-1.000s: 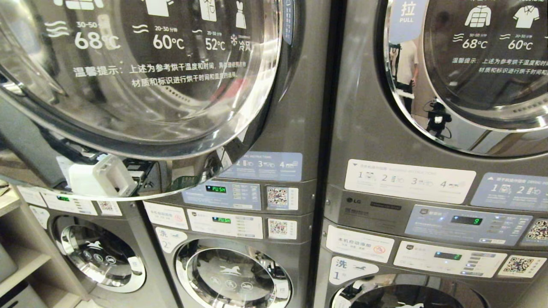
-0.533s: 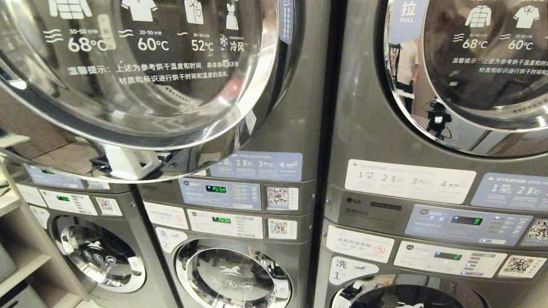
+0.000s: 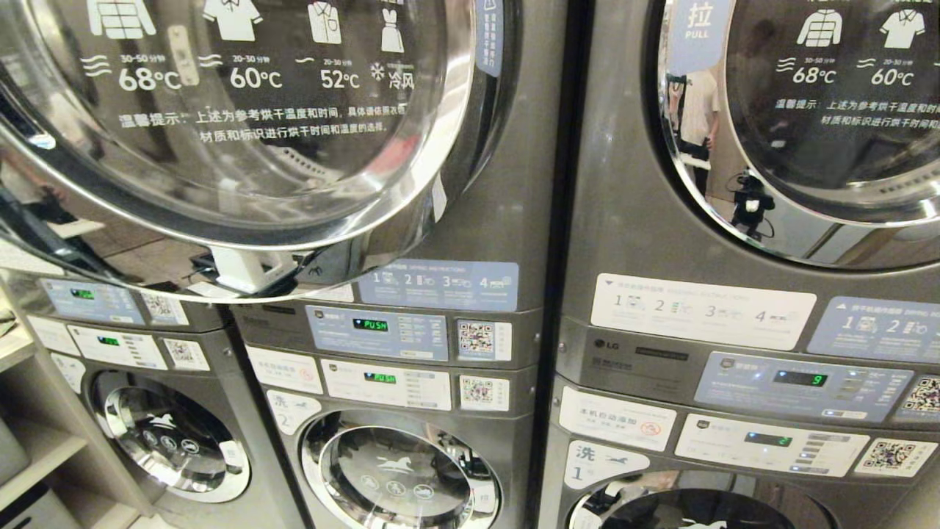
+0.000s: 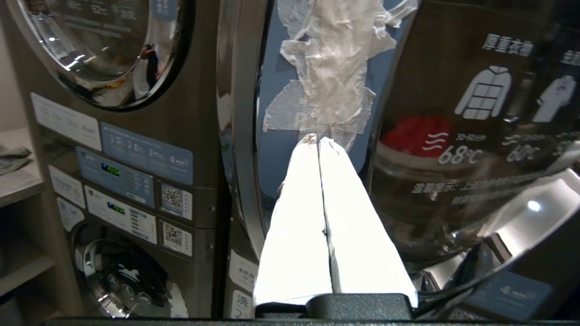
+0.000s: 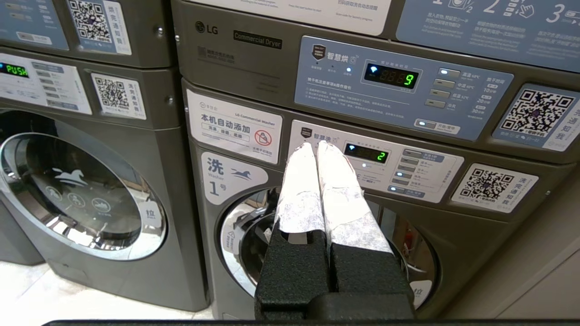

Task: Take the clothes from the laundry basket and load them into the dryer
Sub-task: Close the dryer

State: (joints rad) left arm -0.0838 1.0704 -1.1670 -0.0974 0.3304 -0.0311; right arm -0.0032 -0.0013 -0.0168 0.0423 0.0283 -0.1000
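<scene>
A: Where is the left gripper (image 4: 318, 141)?

B: Raised in front of the dryer door (image 3: 242, 125), its two white tapered fingers (image 4: 294, 226) pressed flat together with nothing between them. The tips point at the blue sticker (image 4: 281, 104) on the door's edge, under a crinkled, clear plastic film (image 4: 335, 68).

A: And the right gripper (image 5: 316, 146)?

B: Low and idle, facing the washer control panel (image 5: 376, 158). Its taped white fingers (image 5: 344, 194) are pressed together too, on black foam-textured mounts.

A: What does the dryer look like?

B: Dark grey metal, with a round glass door ringed in mirror-bright chrome and printed with white garment icons and temperatures. The door stands slightly off the dryer's front. Something red (image 4: 414, 133) shows through the glass.

A: The basket?

B: Not in view.
</scene>
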